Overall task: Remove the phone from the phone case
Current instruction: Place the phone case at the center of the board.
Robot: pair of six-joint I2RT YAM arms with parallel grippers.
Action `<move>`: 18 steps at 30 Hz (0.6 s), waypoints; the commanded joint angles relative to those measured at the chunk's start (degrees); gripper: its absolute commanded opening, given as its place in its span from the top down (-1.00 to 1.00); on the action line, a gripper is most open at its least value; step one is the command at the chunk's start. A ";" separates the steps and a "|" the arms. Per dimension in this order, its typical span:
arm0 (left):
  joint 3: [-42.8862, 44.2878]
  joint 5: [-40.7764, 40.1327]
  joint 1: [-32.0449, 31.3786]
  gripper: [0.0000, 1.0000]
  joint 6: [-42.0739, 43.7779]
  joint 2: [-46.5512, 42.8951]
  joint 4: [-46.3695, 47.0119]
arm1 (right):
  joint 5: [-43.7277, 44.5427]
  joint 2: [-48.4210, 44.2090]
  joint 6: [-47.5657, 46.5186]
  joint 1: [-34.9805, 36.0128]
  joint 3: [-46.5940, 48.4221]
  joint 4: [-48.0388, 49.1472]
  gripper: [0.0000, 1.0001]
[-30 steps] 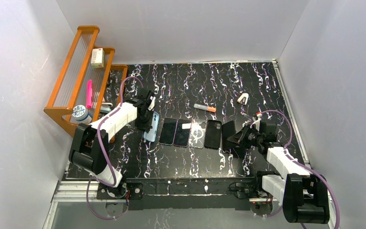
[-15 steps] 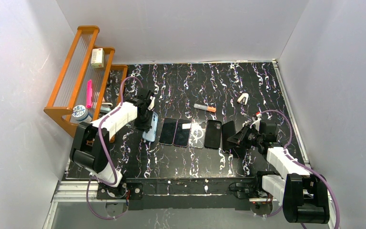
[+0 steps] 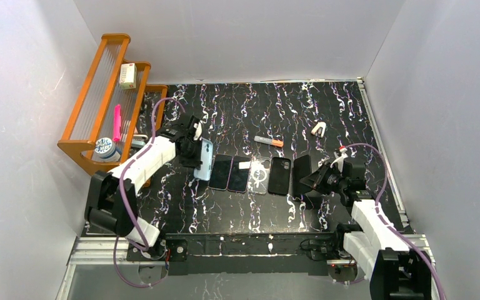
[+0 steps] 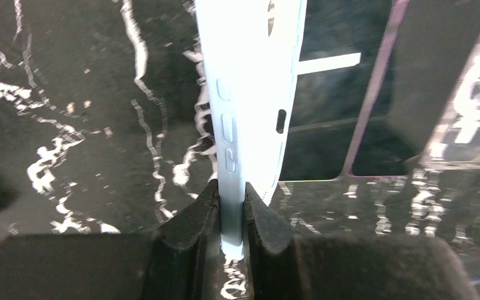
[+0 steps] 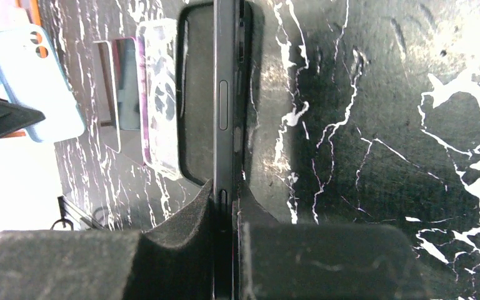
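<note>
The left gripper [image 4: 231, 203] pinches a pale blue case [image 4: 250, 87] by its edge (2 camera holes show); the right gripper [image 5: 226, 200] clamps a slim black phone [image 5: 227, 94] edge-on.

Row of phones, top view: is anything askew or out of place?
Both end items are tipped up on edge, not flat: the light blue phone case in the left gripper, the black phone in the right gripper.

table [image 3: 256, 106]: black top, white marbling, evenly lit | walls [image 3: 237, 37]: plain white, behind and on both sides of table | rack [image 3: 115, 39]: orange wood, stepped, at table's left edge | rail [image 3: 97, 251]: metal, along table's near edge
</note>
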 commanded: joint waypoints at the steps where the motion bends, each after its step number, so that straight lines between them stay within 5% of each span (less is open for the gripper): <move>1: 1.41 11.36 -1.49 1.00 -6.03 -6.17 5.65 | 0.54 -4.93 1.75 0.08 2.99 1.42 0.97; 18: 4.58 9.94 -26.37 1.00 -28.89 9.57 37.39 | -5.36 -15.17 8.22 0.17 12.32 11.18 0.97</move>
